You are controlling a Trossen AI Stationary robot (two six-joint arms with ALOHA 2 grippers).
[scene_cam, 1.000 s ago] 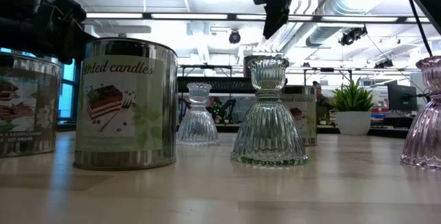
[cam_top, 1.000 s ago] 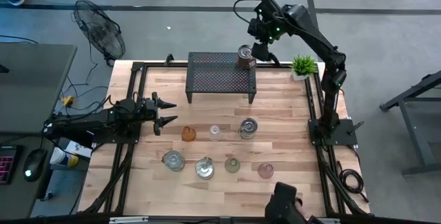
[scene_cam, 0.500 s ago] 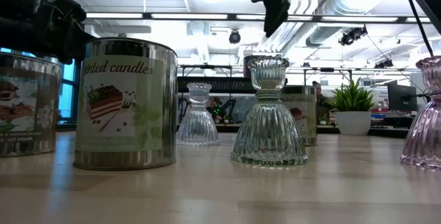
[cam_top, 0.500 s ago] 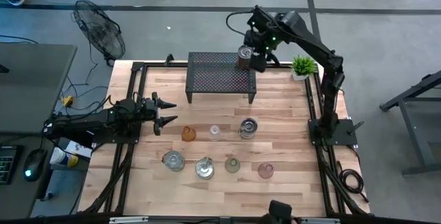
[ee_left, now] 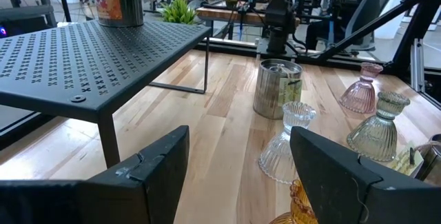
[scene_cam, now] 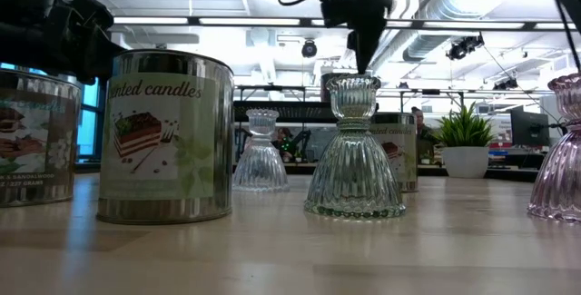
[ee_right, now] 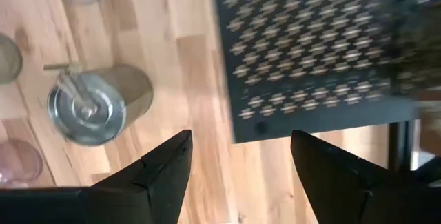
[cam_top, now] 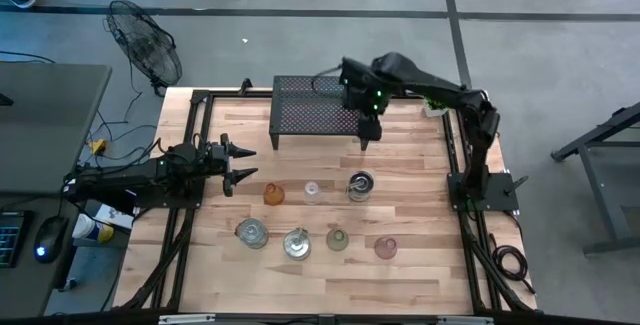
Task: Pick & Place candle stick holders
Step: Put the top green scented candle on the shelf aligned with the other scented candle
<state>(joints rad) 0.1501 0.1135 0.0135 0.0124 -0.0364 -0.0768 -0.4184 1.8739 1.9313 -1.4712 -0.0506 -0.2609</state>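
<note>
The right pincer (cam_top: 366,133) hangs spread wide and empty over the near corner of the black mesh shelf (cam_top: 320,107), touching nothing. Just below it on the tabletop (cam_top: 400,185) stands a silvery tin holder (cam_top: 360,185); rigid and fairly light by the look of it, it should take a grasp across its round wall, though smooth metal may slip. Beside that tin sits a clear ribbed glass holder (cam_top: 311,192), then an amber one (cam_top: 273,194). Farther from the pincer a second row holds two more silvery pieces (cam_top: 251,232) (cam_top: 296,243), a pale green glass (cam_top: 337,238) and a pinkish glass (cam_top: 385,248). The glass ones are judged hard, slick and breakable, best pinched at the narrow waist under the cup, gently. One more tin rests on the shelf, seen from the left wrist (ee_left: 120,0). Well apart, at the tabletop's left side, the left pincer (cam_top: 240,162) waits, parted and holding nothing.
</note>
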